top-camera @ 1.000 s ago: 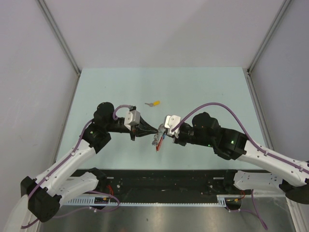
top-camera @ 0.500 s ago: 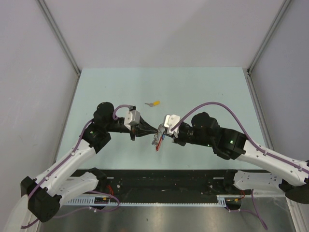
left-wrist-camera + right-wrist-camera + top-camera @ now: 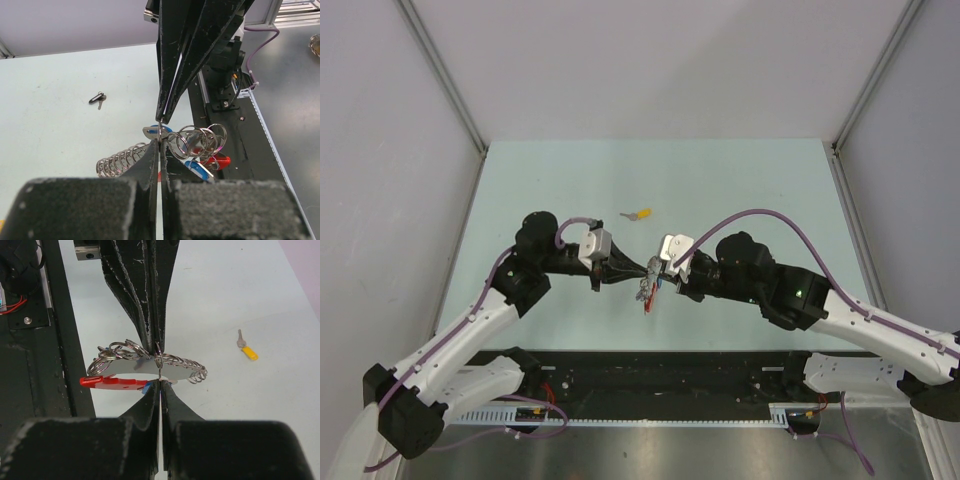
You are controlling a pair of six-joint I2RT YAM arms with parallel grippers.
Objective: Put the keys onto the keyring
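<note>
My left gripper (image 3: 644, 268) and right gripper (image 3: 658, 276) meet tip to tip above the table's middle, both shut. Between them hangs a bundle: silver rings (image 3: 200, 140), a silver chain (image 3: 120, 160) and a red strap (image 3: 115, 382). The left gripper (image 3: 159, 142) pinches the keyring (image 3: 158, 351) edge-on. The right gripper (image 3: 160, 382) pinches a thin metal blade, and a blue cap (image 3: 146, 388) shows beside its tips. Blue-capped keys (image 3: 197, 169) and a red-capped one (image 3: 220, 161) dangle from the rings. A yellow-capped key (image 3: 640, 213) lies alone on the table, and it also shows in the right wrist view (image 3: 247, 351).
A tiny black ring with a small key (image 3: 97, 98) lies on the pale green table (image 3: 740, 190). Grey walls enclose the back and sides. A black rail with cables (image 3: 660, 370) runs along the near edge between the arm bases.
The right arm has stayed still beside the left gripper. The bundle stays held between the two tips.
</note>
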